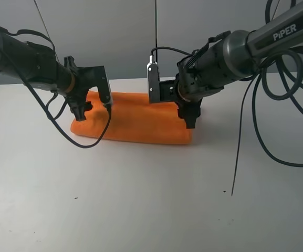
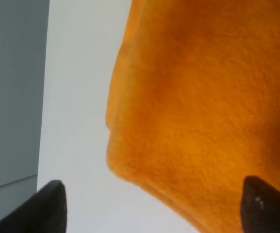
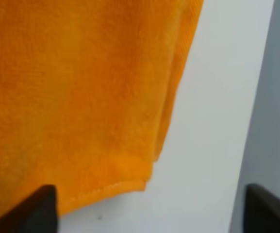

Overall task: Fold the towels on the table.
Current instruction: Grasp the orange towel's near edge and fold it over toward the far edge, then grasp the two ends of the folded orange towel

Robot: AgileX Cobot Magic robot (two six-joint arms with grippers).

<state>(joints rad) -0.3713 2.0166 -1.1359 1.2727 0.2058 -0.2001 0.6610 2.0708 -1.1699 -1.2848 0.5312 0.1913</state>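
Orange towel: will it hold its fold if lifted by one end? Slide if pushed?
Likely floppy: the towel lies in soft stacked layers with rounded edges, so a one-end lift would probably unfold it. Probably light for its size, since the pile looks fuzzy. Pushed on the smooth table, it may bunch rather than slide.

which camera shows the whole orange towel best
The exterior high view: it shows the whole orange towel as a folded strip on the table. The left wrist view shows only one rounded end up close; the right wrist view only a hemmed corner with layered edges.
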